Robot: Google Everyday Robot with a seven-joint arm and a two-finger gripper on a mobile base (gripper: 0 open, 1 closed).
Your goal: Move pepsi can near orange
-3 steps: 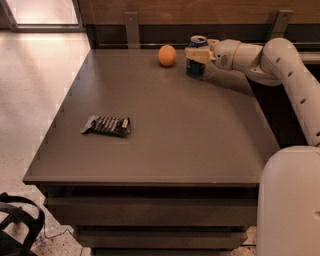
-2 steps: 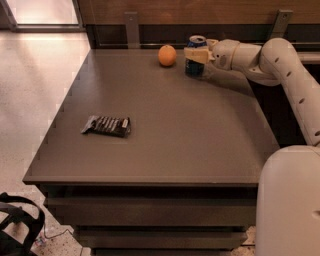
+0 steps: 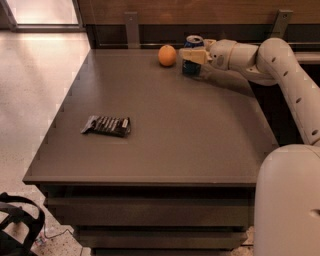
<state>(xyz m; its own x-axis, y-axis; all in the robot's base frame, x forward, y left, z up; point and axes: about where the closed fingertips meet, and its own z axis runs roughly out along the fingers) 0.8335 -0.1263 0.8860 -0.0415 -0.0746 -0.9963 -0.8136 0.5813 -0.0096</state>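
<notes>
Near the desk's (image 3: 150, 165) far edge, the cream two-finger gripper (image 3: 192, 54) straddles the upright dark blue cylindrical pepsi can (image 3: 190, 68), with the small round orange (image 3: 167, 55) just beside it toward the left edge; clamped or released, I cannot tell.

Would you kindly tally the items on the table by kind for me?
Cans: 1, the can, between the gripper's fingers at the far side of the table
Fruit: 1, the orange
Wrappers: 1, the wrapper
Total: 3

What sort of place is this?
Likely an office or lab test area: a plain dark table, a wood-panelled wall behind it, a speckled hard floor. The gripper straddles the pepsi can at the far edge, beside the orange.
</notes>
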